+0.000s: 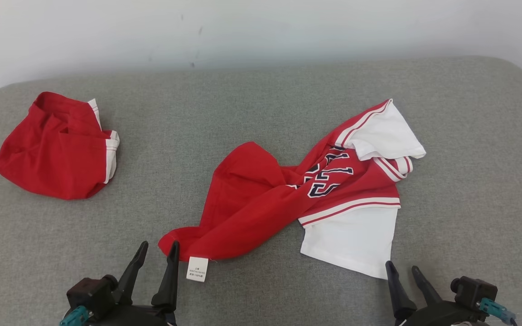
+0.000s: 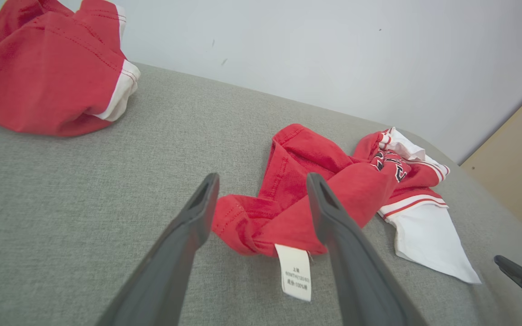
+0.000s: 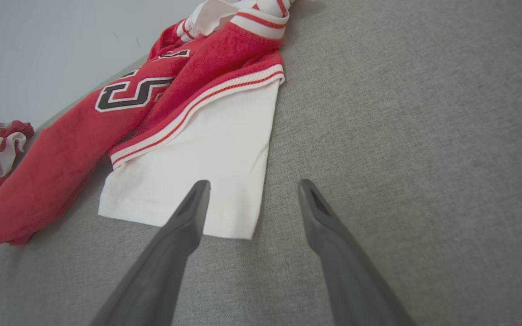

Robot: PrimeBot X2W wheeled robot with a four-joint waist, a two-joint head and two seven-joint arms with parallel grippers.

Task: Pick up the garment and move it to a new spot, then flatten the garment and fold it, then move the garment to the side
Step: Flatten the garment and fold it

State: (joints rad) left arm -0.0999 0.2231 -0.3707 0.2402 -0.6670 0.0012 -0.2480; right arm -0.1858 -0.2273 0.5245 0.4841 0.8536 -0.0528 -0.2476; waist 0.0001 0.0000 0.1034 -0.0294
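Both spread, empty: left gripper [image 1: 159, 246] straddling jersey [image 1: 261, 203] hem, right gripper [image 1: 401, 267] beside white sleeve [image 1: 347, 244], cushion [image 1: 261, 90] front edge.

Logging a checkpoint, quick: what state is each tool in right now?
Left tool: open, holding nothing.
Right tool: open, holding nothing.

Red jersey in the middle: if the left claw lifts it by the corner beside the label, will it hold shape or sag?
Likely floppy: the red jersey lies twisted and creased, so it should drape from the left claw. Probably light, being thin cloth. The white sleeve would likely trail across the grey cushion.
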